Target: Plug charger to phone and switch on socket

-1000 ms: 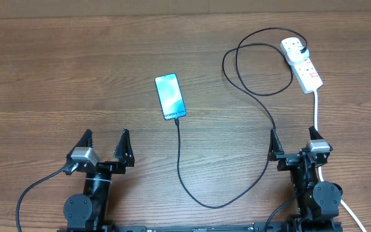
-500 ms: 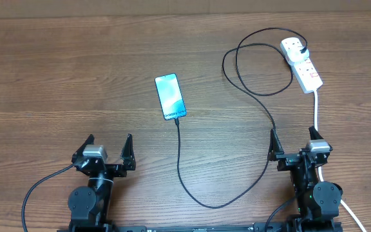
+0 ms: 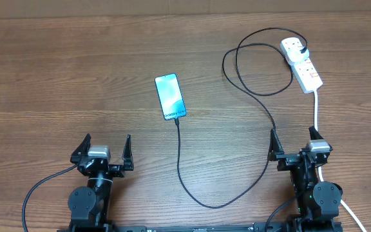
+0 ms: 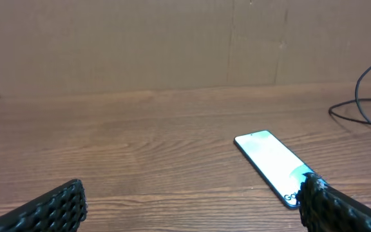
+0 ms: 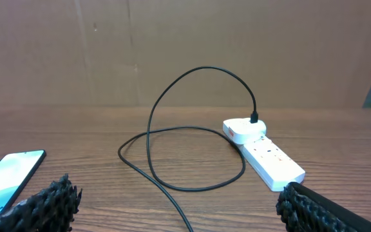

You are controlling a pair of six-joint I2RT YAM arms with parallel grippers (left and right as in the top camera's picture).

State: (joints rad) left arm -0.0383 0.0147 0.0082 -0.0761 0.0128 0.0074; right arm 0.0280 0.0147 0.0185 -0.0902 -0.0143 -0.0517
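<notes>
The phone (image 3: 171, 96) lies screen up mid-table, its blue screen lit. It also shows in the left wrist view (image 4: 270, 165) and the right wrist view (image 5: 5, 177). The black charger cable (image 3: 179, 161) runs from the phone's near end, loops along the table and rises to a plug in the far outlet of the white socket strip (image 3: 303, 64), also seen in the right wrist view (image 5: 263, 151). My left gripper (image 3: 104, 153) is open and empty at the near left. My right gripper (image 3: 294, 145) is open and empty at the near right, beside the cable.
The strip's thick white cord (image 3: 316, 111) runs down the right side past my right arm to the table's near edge. A brown cardboard wall (image 4: 172, 45) stands along the far edge. The rest is bare wooden table (image 3: 57, 77).
My left gripper has lowered a little and turned to face straight forward. The right arm, phone, cable and strip have not moved.
</notes>
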